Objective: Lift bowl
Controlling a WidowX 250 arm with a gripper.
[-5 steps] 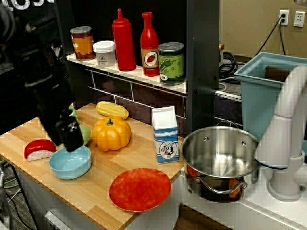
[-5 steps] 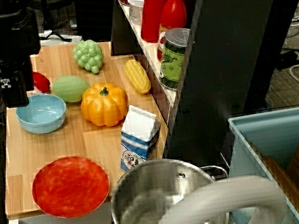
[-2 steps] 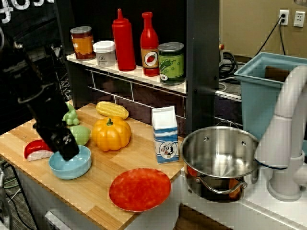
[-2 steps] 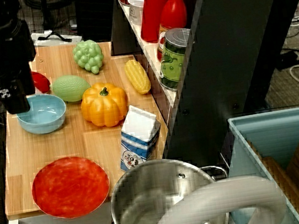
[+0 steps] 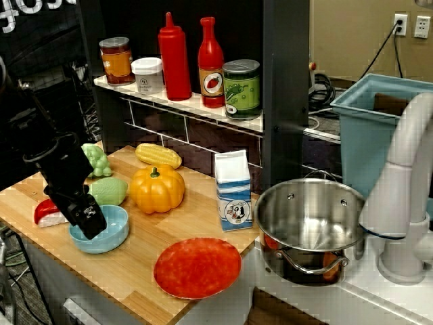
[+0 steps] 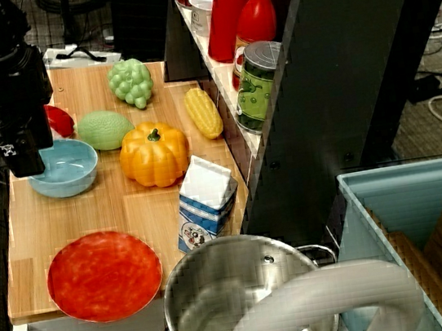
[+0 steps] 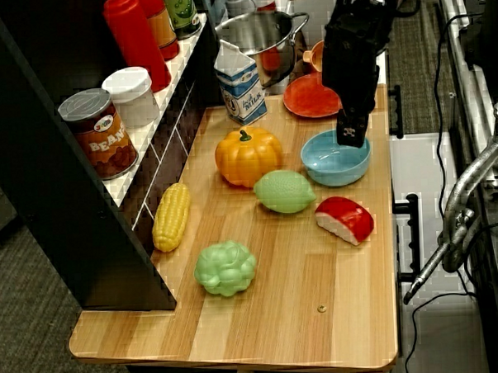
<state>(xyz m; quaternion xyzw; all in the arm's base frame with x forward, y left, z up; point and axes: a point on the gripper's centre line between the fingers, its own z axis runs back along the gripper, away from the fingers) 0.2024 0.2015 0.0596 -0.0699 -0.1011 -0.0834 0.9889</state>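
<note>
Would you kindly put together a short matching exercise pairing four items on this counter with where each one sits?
Things:
1. bowl
2. milk carton
3. corn cob
4. red bottles

Places:
A. on the shelf, between the white jar and the green can
B. lying along the foot of the tiled shelf wall
C. at the counter's outer edge, under the pincer
D. upright between the pumpkin and the steel pot

Pairs: 1-C, 2-D, 3-B, 4-A
</note>
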